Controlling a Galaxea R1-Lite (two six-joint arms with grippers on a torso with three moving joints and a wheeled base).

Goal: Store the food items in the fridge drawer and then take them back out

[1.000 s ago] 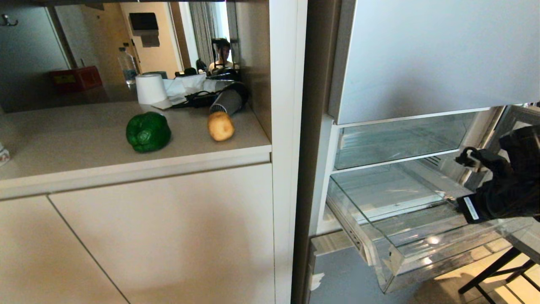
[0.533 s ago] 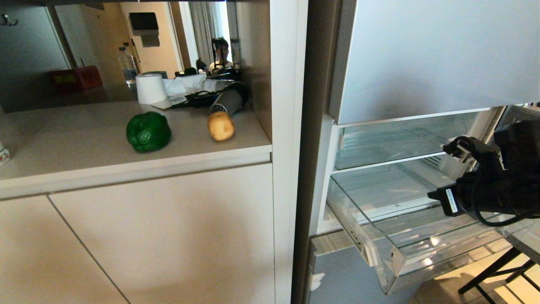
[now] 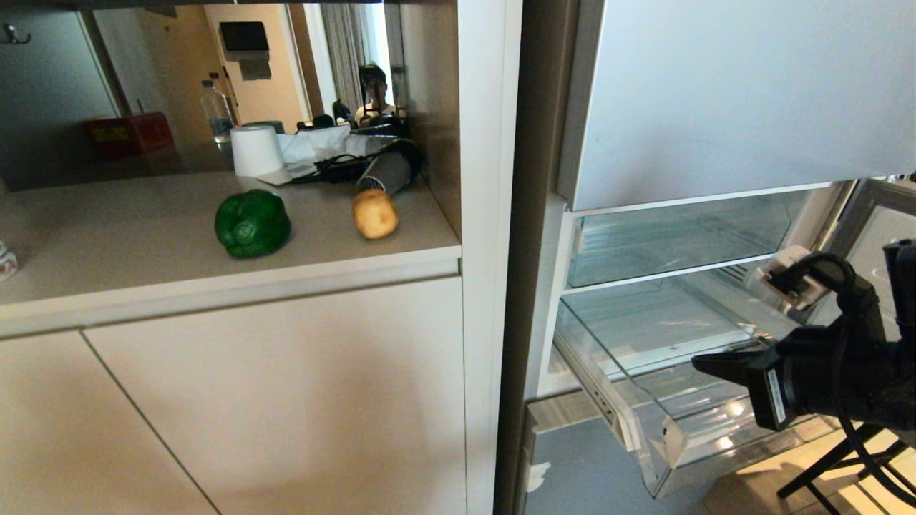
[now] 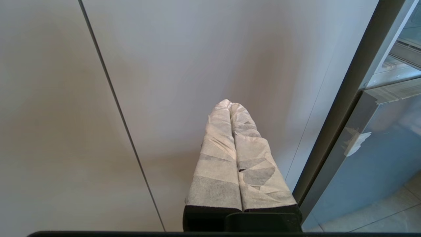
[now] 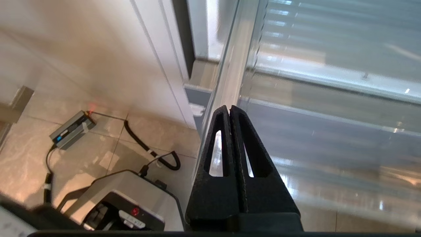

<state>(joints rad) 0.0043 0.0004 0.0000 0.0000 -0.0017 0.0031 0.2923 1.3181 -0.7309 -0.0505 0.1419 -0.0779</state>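
The right gripper (image 3: 705, 363), jaws pressed together and seemingly empty, is hovering over the clear fridge drawer (image 3: 647, 429); bell pepper (image 3: 252, 222) and potato (image 3: 375, 213) are sitting on the worktop (image 3: 143, 247) beside it.

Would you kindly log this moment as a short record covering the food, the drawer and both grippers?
pepper: glossy dark green bell pepper on the beige counter
potato: round tan potato on the same counter, right of the pepper
drawer: clear plastic fridge drawer pulled out, no food inside
right gripper: shut, empty, over the drawer
left gripper: shut, facing the beige cabinet door
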